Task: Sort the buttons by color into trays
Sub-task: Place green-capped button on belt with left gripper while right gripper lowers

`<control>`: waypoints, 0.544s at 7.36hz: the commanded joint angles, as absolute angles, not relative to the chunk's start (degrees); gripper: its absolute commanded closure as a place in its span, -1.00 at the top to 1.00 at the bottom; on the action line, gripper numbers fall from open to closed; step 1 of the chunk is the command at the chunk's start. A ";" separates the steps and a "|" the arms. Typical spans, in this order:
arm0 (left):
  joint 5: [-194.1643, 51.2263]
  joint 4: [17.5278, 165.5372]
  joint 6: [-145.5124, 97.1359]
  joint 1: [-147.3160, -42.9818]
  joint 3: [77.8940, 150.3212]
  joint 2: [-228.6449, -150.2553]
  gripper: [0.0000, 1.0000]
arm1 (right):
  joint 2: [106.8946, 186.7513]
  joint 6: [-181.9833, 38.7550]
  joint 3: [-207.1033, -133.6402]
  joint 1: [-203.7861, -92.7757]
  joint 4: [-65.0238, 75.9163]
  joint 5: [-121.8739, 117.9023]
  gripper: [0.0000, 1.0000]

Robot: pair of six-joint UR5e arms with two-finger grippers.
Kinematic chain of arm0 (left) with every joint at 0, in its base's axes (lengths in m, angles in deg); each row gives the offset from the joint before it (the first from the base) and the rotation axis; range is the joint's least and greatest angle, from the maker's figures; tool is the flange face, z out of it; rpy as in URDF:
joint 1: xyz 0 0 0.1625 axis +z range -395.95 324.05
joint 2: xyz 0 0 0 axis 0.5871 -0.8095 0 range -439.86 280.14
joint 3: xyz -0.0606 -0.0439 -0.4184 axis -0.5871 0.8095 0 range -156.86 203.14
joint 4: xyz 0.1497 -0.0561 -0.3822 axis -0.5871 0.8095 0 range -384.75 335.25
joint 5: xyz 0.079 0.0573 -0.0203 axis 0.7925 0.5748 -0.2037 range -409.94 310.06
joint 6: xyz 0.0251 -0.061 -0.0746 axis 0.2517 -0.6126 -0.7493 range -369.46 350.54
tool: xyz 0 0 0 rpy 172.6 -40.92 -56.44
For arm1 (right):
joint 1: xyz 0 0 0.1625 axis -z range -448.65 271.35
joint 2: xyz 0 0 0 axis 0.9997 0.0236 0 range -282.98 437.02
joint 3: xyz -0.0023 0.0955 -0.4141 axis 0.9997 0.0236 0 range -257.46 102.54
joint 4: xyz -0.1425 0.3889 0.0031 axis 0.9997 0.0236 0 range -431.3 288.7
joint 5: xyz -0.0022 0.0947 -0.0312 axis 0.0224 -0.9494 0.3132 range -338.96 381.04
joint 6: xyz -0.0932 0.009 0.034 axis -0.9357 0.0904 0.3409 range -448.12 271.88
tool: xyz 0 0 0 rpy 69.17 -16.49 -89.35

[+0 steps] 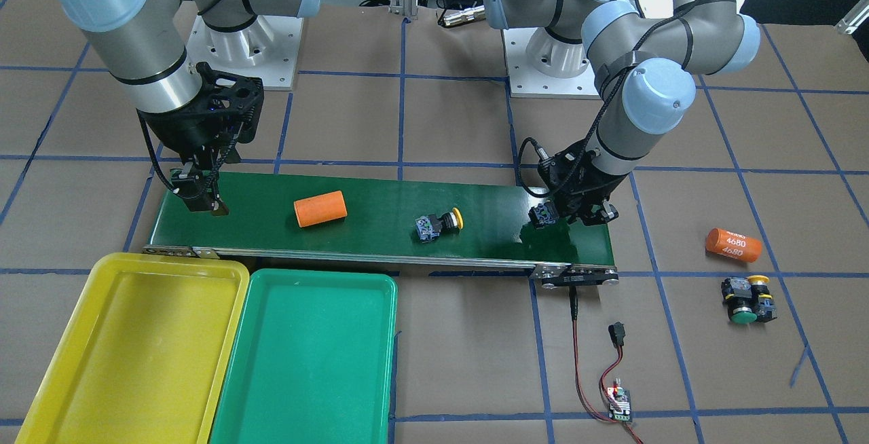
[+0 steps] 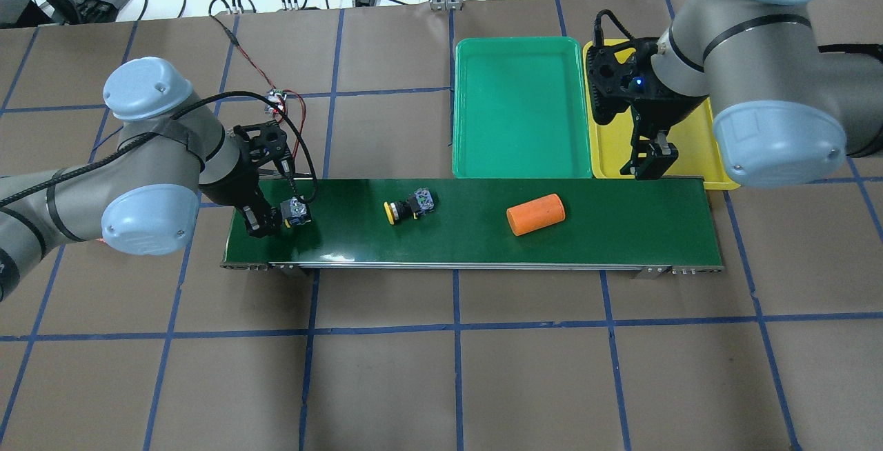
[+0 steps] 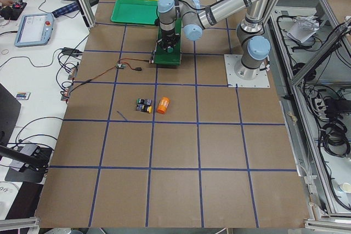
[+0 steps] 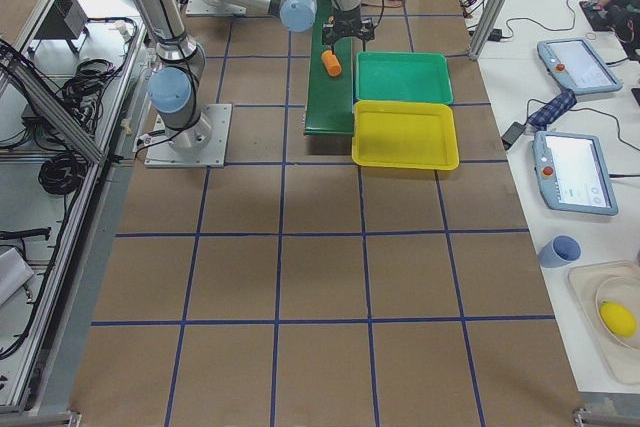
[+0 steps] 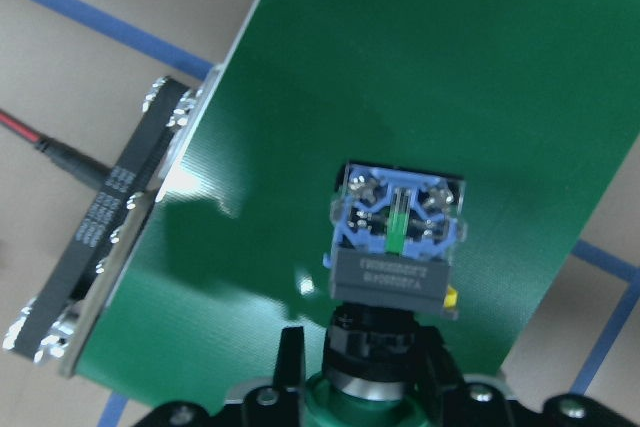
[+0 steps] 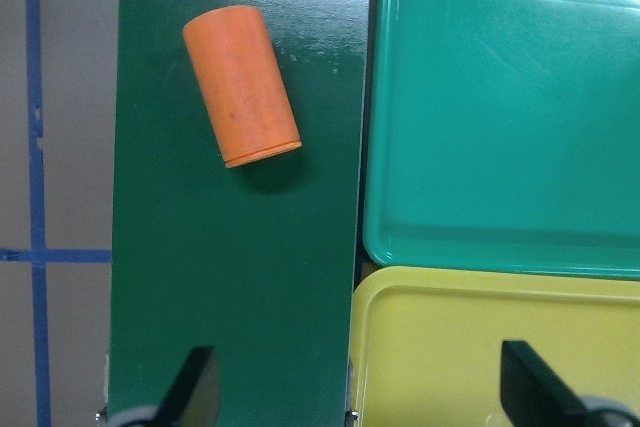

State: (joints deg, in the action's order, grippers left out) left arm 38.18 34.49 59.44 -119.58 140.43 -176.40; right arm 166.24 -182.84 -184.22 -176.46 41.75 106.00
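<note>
The yellow plastic tray (image 1: 136,349) and green plastic tray (image 1: 305,356) lie side by side against the long dark-green conveyor belt (image 1: 380,240), which carries one yellow-capped push-button switch (image 1: 439,223); off the belt, an orange cylinder (image 1: 733,245) reads "4680" twice, beside two more switches (image 1: 747,298). My left pincer (image 5: 365,372) is closed on a green-capped switch (image 5: 398,237) at the belt's end. My right pincer (image 6: 360,392) stands wide apart, gripping nothing.

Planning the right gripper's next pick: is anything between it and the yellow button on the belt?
Yes. The orange cylinder lies on the belt between the right gripper and the yellow button.
</note>
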 commanded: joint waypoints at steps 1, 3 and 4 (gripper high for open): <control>37.60 33.53 57.16 -121.03 140.56 -177.14 -1.00 | 166.22 -184.88 -186.79 -176.28 41.55 109.60 1.00; 37.60 32.13 54.72 -121.03 141.44 -177.58 0.99 | 166.14 -183.93 -188.37 -176.28 41.55 110.24 1.00; 37.78 30.99 54.09 -121.03 141.26 -176.11 1.00 | 166.05 -183.31 -189.08 -176.28 41.73 110.16 1.00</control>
State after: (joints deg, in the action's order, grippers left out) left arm 37.63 32.32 55.38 -121.01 141.21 -176.94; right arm 166.11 -184.11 -187.98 -176.28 41.57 109.98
